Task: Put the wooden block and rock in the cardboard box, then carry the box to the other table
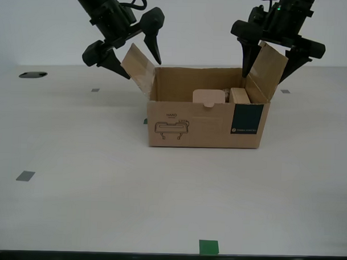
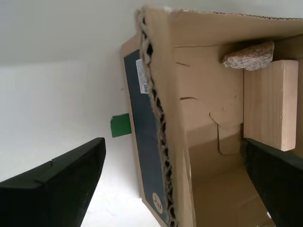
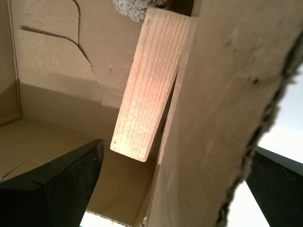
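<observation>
- Green tape mark lies at the table's near edge.
- Cardboard box stands mid-table, holding the wooden block and rock.
- My first gripper and my second gripper, jaws spread, each straddle a raised flap.

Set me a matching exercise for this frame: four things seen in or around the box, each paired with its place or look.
Things:
1. wooden block
2. rock
3. green tape mark
4. teal label

Places or looks:
A. on the outer front face of the cardboard box
B. flat on the table, outside the box
C. pale with straight grain, inside the box
D. rough and lumpy, inside the box

Pairs: 1-C, 2-D, 3-B, 4-A
</observation>
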### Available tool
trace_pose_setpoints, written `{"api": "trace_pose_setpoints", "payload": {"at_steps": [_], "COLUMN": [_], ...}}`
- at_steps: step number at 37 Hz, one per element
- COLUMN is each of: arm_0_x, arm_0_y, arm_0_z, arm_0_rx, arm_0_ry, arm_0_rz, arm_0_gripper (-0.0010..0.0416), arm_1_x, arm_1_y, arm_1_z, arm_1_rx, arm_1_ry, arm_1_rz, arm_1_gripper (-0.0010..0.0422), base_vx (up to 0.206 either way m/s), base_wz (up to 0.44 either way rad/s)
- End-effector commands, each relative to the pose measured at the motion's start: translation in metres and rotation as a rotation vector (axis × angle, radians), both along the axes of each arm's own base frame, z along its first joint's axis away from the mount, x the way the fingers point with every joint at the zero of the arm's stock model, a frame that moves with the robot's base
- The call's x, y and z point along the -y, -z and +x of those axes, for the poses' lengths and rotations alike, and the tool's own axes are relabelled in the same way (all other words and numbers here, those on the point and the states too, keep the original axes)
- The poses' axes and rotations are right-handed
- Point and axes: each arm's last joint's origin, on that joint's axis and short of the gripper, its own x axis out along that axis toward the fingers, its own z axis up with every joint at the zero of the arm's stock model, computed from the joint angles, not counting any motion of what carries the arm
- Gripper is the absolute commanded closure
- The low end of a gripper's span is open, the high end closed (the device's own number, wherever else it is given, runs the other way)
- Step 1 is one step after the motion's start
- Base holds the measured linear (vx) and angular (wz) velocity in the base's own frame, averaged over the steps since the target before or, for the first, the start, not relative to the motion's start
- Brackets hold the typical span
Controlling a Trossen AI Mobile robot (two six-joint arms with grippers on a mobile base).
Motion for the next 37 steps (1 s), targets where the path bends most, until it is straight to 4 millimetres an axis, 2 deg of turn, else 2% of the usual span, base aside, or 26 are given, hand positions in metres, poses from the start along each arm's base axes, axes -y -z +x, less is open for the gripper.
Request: {"api": "trace_pose_setpoints", "payload": {"at_steps": [1, 15, 32, 37], "arm_0_x": [-0.0005, -0.0022, -0.0045, -0.0057], "arm_0_y": [-0.0006, -0.0007, -0.0008, -0.0009], "arm_0_z": [-0.0002, -0.0001, 0.0, 0.0006], "arm_0_rx": [0.001, 0.007, 0.015, 0.024], "arm_0_ry": [-0.005, -0.006, -0.008, -0.011], "arm_0_rz": [0.005, 0.007, 0.009, 0.013], "arm_0_gripper": [0.0018, 0.0029, 0.0129, 0.017], "arm_1_x": [0.0011, 0.0024, 0.0031, 0.0033], "arm_1_y": [-0.0016, -0.0022, -0.0021, -0.0021], "arm_1_z": [0.0006, 0.0005, 0.0002, 0.0], "arm_1_rx": [0.009, 0.024, 0.022, 0.022], "arm_1_ry": [0.008, 0.031, 0.03, 0.031], "arm_1_rz": [-0.008, -0.005, -0.005, -0.005], "arm_1_gripper": [0.0023, 0.0023, 0.0023, 0.0023], "base_vx": [0.0, 0.0, 0.0, 0.0], "base_wz": [0.0, 0.0, 0.0, 0.0]}}
